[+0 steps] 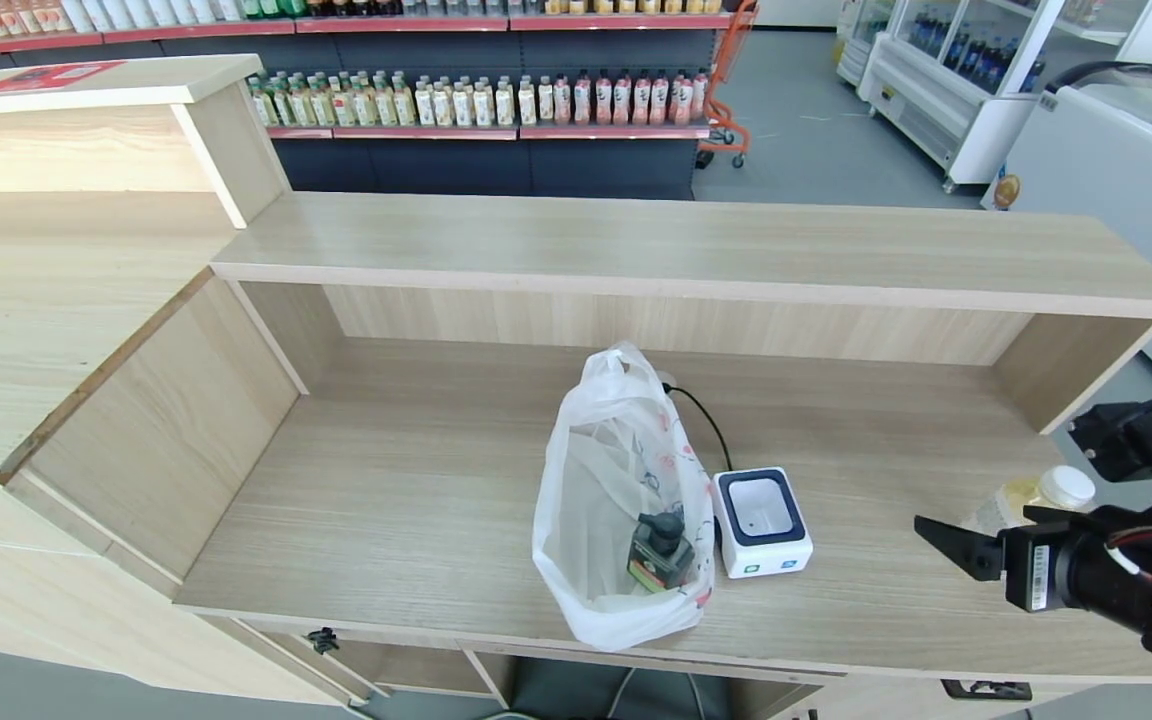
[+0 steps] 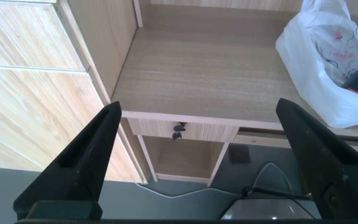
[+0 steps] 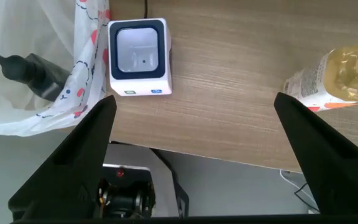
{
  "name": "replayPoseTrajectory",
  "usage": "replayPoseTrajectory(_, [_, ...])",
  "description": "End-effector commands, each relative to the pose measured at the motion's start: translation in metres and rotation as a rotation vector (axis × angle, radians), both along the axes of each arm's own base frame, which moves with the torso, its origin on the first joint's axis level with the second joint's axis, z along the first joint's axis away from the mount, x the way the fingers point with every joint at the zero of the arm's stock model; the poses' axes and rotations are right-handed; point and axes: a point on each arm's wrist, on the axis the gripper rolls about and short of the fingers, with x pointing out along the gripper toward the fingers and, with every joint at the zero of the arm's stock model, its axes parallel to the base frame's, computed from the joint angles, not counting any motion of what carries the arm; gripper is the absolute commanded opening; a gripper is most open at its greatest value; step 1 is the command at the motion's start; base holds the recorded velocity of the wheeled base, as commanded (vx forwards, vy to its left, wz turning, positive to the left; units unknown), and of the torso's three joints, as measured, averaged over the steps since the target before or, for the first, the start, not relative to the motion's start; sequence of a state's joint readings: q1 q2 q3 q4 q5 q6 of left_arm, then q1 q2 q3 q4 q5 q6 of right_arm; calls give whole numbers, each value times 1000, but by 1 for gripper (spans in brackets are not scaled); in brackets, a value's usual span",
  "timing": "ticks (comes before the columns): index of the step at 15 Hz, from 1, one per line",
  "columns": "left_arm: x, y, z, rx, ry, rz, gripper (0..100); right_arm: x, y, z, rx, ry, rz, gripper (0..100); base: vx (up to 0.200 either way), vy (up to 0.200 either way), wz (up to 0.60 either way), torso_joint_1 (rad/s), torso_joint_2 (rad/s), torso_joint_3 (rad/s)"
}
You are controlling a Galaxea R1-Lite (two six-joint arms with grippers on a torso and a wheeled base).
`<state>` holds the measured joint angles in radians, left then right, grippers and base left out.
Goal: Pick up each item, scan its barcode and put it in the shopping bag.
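A white plastic shopping bag (image 1: 601, 500) stands open in the middle of the wooden counter (image 1: 406, 500), with a dark bottle (image 1: 661, 552) lying inside it. Just to its right is the white scanner (image 1: 761, 520) with a dark-rimmed window. A bottle of yellowish drink (image 1: 1036, 492) with a white cap stands near the counter's right end. My right gripper (image 3: 194, 99) hovers open and empty above the front edge, between the scanner (image 3: 137, 56) and that bottle (image 3: 337, 78). My left gripper (image 2: 199, 106) is open and empty, out in front of the counter's left part, with the bag (image 2: 325, 56) off to its side.
A raised top shelf (image 1: 696, 250) and side walls box in the counter at the back, left and right. The scanner's black cable (image 1: 701, 415) runs behind the bag. A drawer with a small black lock (image 2: 179, 129) sits under the front edge. Store shelves and freezers stand beyond.
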<state>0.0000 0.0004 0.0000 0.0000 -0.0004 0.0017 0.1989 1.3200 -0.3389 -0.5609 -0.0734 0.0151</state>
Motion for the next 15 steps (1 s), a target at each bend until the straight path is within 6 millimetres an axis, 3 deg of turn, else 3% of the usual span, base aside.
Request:
replayPoseTrajectory(1, [0,0,0,0,0,0,100,-12,-3,-3,2,-4,-3,100,0,-200,0,2,2,7])
replayPoseTrajectory(3, [0,0,0,-2,1,0,100,-16,-4,-4,2,-1,-4,100,0,-200,0,0,0,9])
replayPoseTrajectory(10, [0,0,0,-2,1,0,100,-20,-5,-8,0,12,-7,100,0,0,0,0,0,0])
replayPoseTrajectory(15, [0,0,0,-2,1,0,100,-24,-6,-12,-3,24,-9,100,-200,0,0,10,4,2])
